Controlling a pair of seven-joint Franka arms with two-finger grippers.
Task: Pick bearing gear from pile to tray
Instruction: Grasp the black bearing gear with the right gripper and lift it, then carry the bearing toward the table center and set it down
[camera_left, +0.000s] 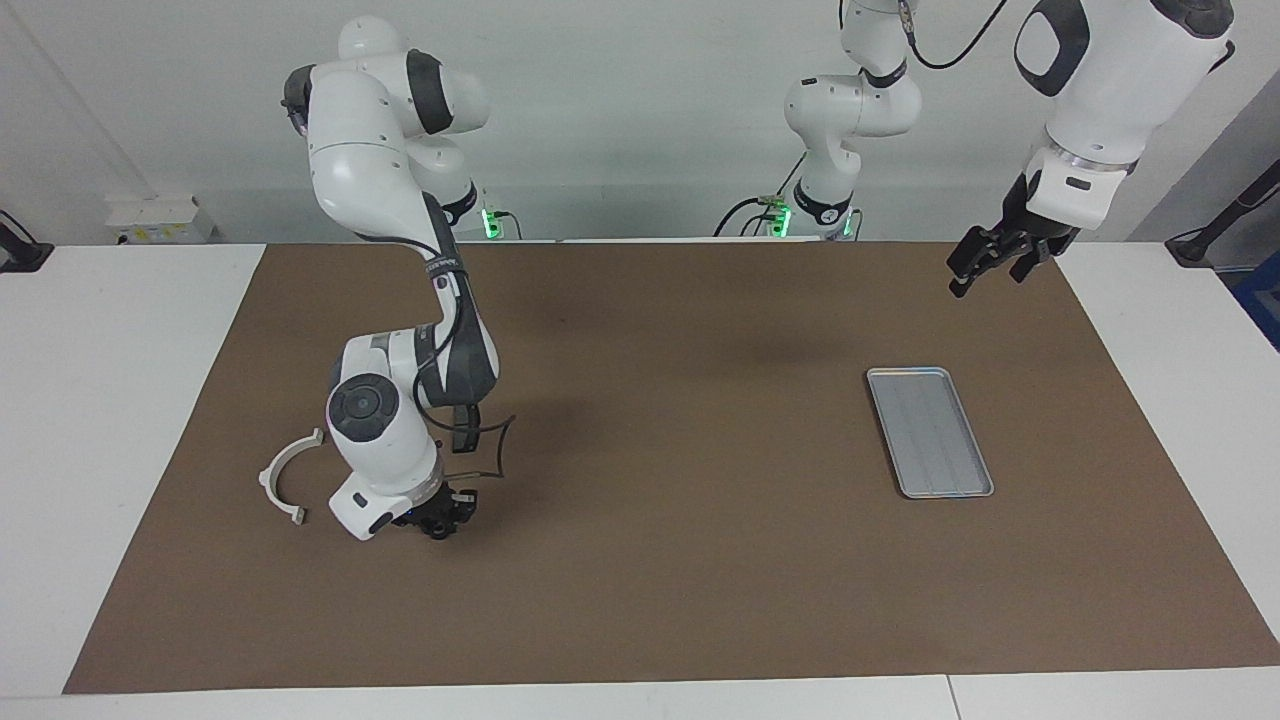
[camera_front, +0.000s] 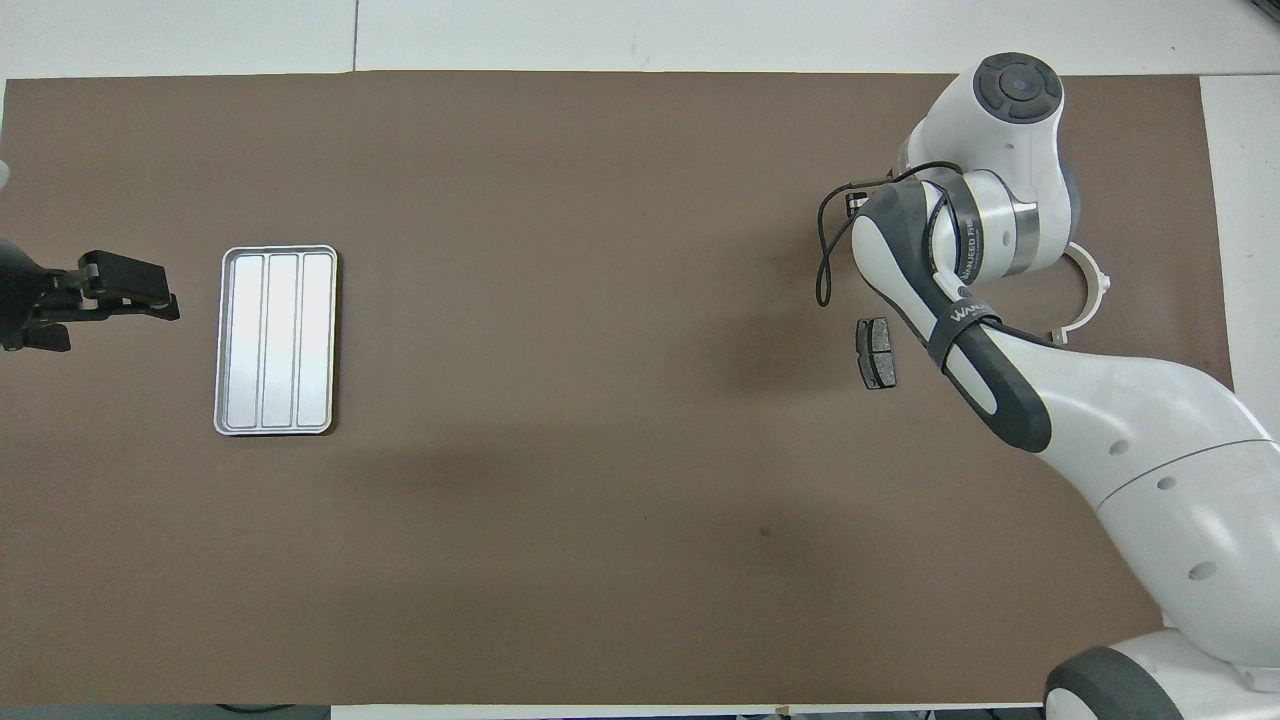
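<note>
The pile lies toward the right arm's end of the mat. A white half-ring bracket shows in both views, partly under the arm in the overhead view. One dark grey pad-shaped plate lies beside the arm, a little nearer to the robots. The small black rings are hidden. My right gripper is down at the mat beside the bracket, and the wrist covers it from above. The silver tray lies empty toward the left arm's end. My left gripper waits raised and open beside the tray.
A brown mat covers most of the white table. A black cable loops off the right wrist just above the mat.
</note>
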